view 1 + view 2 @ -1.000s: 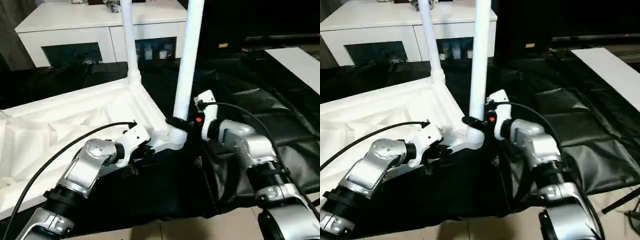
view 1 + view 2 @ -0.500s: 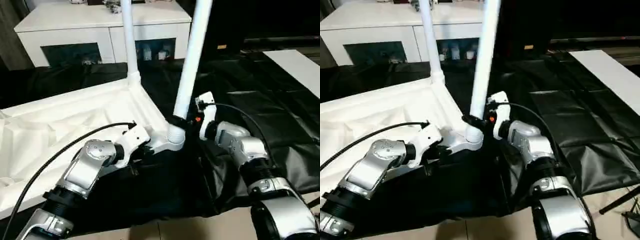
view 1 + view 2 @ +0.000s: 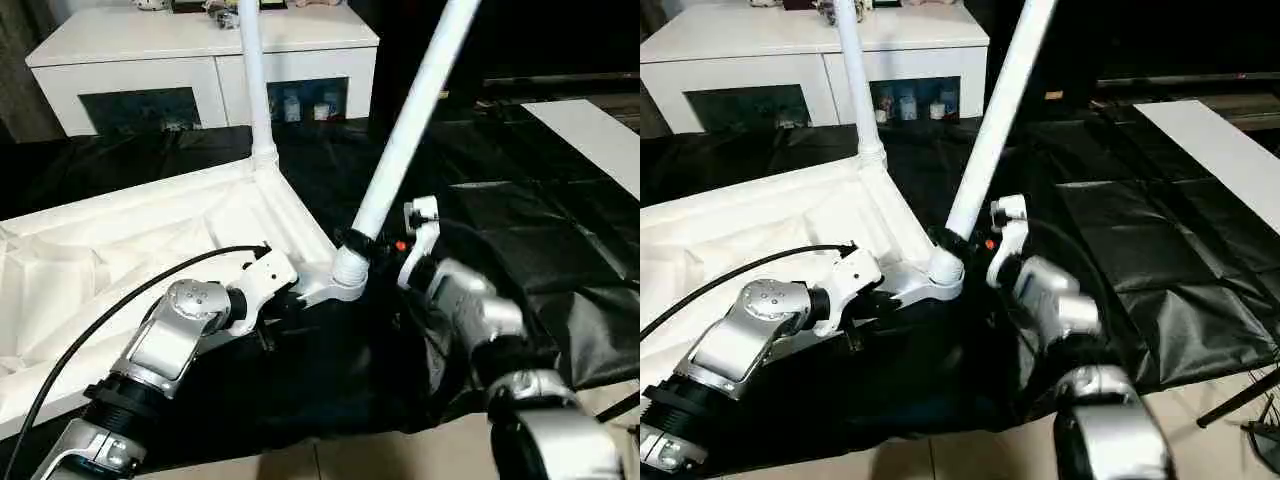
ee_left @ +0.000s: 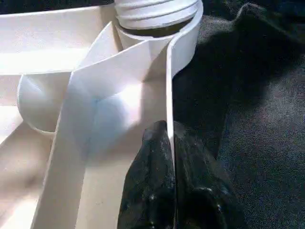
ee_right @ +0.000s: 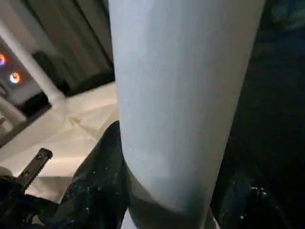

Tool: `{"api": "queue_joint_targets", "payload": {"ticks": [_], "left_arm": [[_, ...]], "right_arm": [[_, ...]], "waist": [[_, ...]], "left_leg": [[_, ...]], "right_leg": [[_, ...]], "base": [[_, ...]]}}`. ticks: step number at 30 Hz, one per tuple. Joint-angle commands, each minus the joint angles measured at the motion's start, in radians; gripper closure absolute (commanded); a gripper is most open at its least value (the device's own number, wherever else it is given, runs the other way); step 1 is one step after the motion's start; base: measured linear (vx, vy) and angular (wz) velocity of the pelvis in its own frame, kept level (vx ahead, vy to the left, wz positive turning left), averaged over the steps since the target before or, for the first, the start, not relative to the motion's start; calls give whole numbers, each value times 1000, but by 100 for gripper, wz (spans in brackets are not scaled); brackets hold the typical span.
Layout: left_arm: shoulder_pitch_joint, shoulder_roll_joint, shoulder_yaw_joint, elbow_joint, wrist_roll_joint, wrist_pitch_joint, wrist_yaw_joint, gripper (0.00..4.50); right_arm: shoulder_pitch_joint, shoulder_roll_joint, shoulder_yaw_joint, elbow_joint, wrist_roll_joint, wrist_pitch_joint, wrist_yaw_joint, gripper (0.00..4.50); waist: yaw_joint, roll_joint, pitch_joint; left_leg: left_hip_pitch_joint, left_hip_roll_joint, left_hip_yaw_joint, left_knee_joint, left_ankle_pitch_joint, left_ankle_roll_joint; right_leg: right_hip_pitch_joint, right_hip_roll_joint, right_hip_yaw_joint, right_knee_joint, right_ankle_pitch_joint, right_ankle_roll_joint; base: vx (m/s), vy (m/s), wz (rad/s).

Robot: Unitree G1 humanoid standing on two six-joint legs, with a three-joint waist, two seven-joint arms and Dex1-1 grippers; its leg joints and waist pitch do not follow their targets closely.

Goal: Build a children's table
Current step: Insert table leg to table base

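Observation:
The children's table's white tabletop (image 3: pixel 130 240) lies upside down on a black cloth, ribbed underside up. One white leg (image 3: pixel 255 90) stands upright in the far corner socket. A second leg (image 3: pixel 410 130) leans to the right out of the near corner socket (image 3: pixel 348 270). My right gripper (image 3: pixel 362 243) is shut on this leg just above the socket; in the right wrist view the leg (image 5: pixel 181 95) sits between the black fingers (image 5: pixel 97 186). My left gripper (image 3: pixel 285 300) is shut on the tabletop's thin rim (image 4: pixel 169 86) next to that socket.
A white cabinet with glass doors (image 3: pixel 200 50) stands behind the cloth. A flat white board (image 3: pixel 600 130) lies at the far right. The black cloth (image 3: pixel 530 210) is wrinkled and ends at tiled floor (image 3: pixel 400 455) in front. A cable loops over my left forearm (image 3: pixel 170 340).
The near leg has tipped from almost upright to a clear lean to the right, with my right gripper and forearm swinging along with it. My left gripper holds its place on the rim.

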Motion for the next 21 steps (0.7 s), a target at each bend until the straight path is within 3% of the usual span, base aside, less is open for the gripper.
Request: {"api": "queue_joint_targets", "payload": {"ticks": [1, 2, 3, 9, 11, 14, 15, 16, 19, 21], "left_arm": [[17, 6, -1, 8, 6, 12, 24, 450], [16, 8, 0, 6, 7, 14, 22, 450], [16, 8, 0, 6, 7, 14, 22, 450], [13, 13, 1, 3, 6, 19, 21, 450], [13, 13, 0, -1, 8, 23, 24, 450], [19, 13, 2, -8, 10, 27, 33, 450], [20, 13, 2, -9, 10, 27, 35, 450], [22, 12, 1, -11, 11, 28, 39, 450], [26, 7, 1, -13, 12, 29, 48, 450], [26, 6, 2, -13, 12, 29, 51, 450]], "right_arm": [[36, 17, 23, -7, -22, -16, 10, 264], [63, 22, 38, -25, -40, -50, 11, 264], [64, 22, 39, -25, -40, -51, 11, 264], [109, 30, 59, -55, -68, -102, 2, 264], [133, 27, 75, -84, -91, -135, -8, 264], [170, 16, 117, -137, -143, -171, -23, 264], [174, 14, 125, -144, -153, -176, -26, 264], [188, 8, 142, -169, -167, -178, -25, 264], [200, -1, 159, -198, -185, -168, -35, 264], [206, -4, 167, -211, -192, -163, -34, 264]], "waist": [[10, 10, -69], [12, 18, -69], [12, 15, -68], [13, 17, -65], [13, 7, -64], [16, 9, -65], [14, 1, -64], [16, 2, -63], [12, -7, -62], [14, -2, -61]], "left_leg": [[8, 28, -8, -73, -269, 32], [10, 28, -9, -73, -276, 31], [9, 28, -8, -74, -282, 30], [11, 29, -11, -80, -331, 18], [9, 29, -10, -81, -330, 18], [9, 30, -11, -81, -312, 22], [8, 29, -9, -82, -309, 25], [9, 29, -10, -82, -306, 26], [8, 29, -8, -82, -314, 29], [9, 30, -10, -83, -320, 28]], "right_leg": [[57, -40, 20, -48, -181, -267], [56, -40, 20, -48, -181, -268], [55, -39, 20, -50, -182, -268], [54, -40, 20, -55, -236, -255], [54, -40, 21, -57, -246, -249], [53, -41, 23, -55, -247, -239], [53, -39, 22, -57, -250, -237], [52, -41, 24, -58, -267, -228], [49, -40, 26, -61, -296, -214], [47, -41, 26, -62, -309, -211]], "base": [[0, 0, 0], [0, 0, 0], [0, 0, 0], [0, 0, 0], [0, 0, 0], [0, 0, 0], [0, 0, 0], [0, 0, 0], [0, 0, 0], [0, 0, 0]]}}
